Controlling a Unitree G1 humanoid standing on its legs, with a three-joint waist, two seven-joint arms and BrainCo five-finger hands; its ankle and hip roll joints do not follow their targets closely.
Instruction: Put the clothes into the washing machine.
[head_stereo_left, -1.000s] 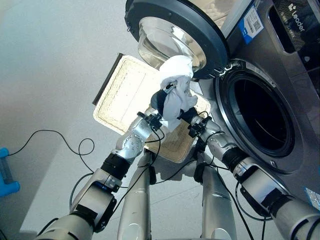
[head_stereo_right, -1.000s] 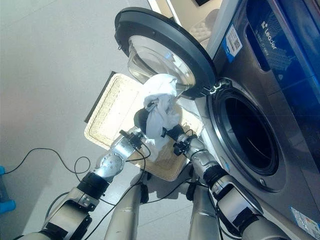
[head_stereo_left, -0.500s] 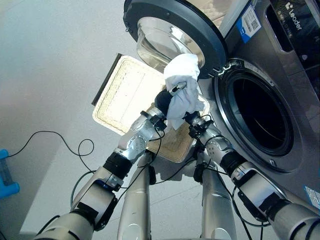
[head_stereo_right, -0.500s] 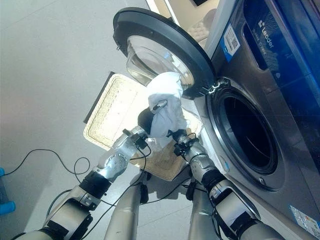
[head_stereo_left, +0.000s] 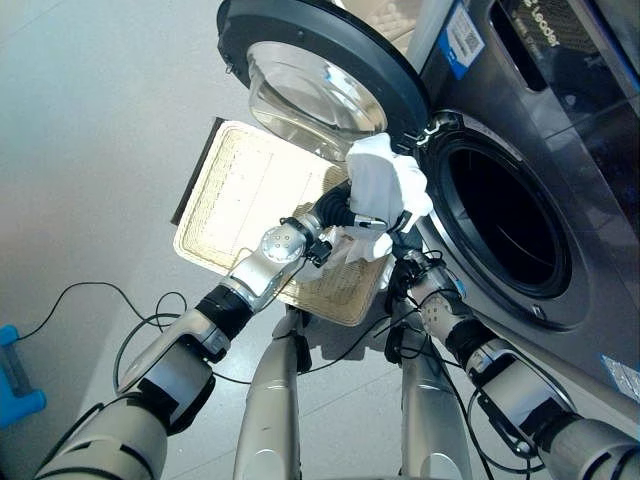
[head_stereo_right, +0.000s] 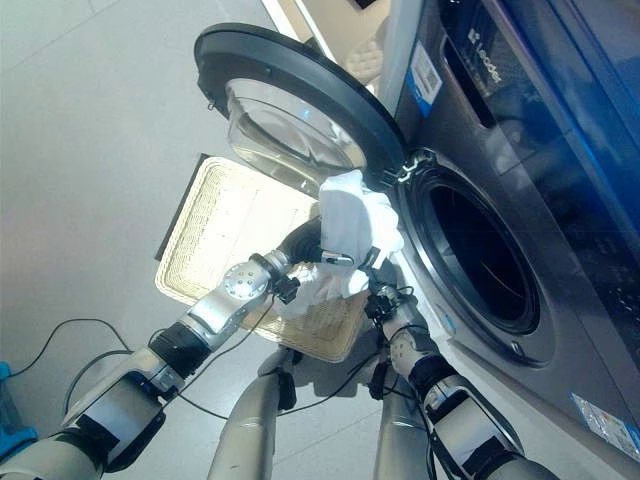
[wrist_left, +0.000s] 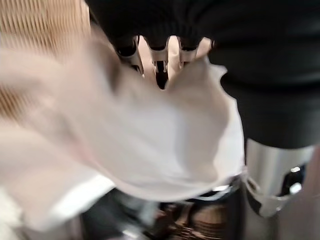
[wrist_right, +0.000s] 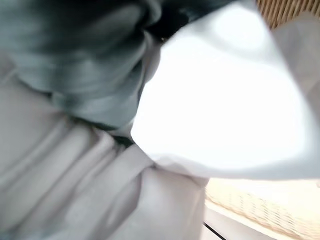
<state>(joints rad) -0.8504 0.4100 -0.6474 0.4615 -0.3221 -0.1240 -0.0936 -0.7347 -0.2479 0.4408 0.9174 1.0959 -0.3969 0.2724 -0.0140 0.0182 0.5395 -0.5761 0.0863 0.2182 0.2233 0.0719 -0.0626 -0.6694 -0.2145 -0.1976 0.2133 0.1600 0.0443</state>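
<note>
The bundle of white cloth (head_stereo_left: 385, 190) has gone down and over toward the big silver washing machine (head_stereo_left: 560, 150). A moment ago it hung above the flat woven straw basket (head_stereo_left: 240, 190) on the pale floor (head_stereo_left: 90, 130); now it sits right at the edge of the round dark hole of the drum (head_stereo_left: 500, 215), just under the open round door with the glass bowl (head_stereo_left: 310, 85). The left hand (head_stereo_left: 345, 212) holds the cloth from below with its fingers (wrist_left: 160, 62) spread wide. The right hand (head_stereo_left: 405, 262) is under the bundle too, but the cloth hides its fingers, so I cannot tell how they are set. The cloth is not inside the drum yet. I think the next bit is to push it sideways through the hole and then let go. A loose flap might catch on the rim.
</note>
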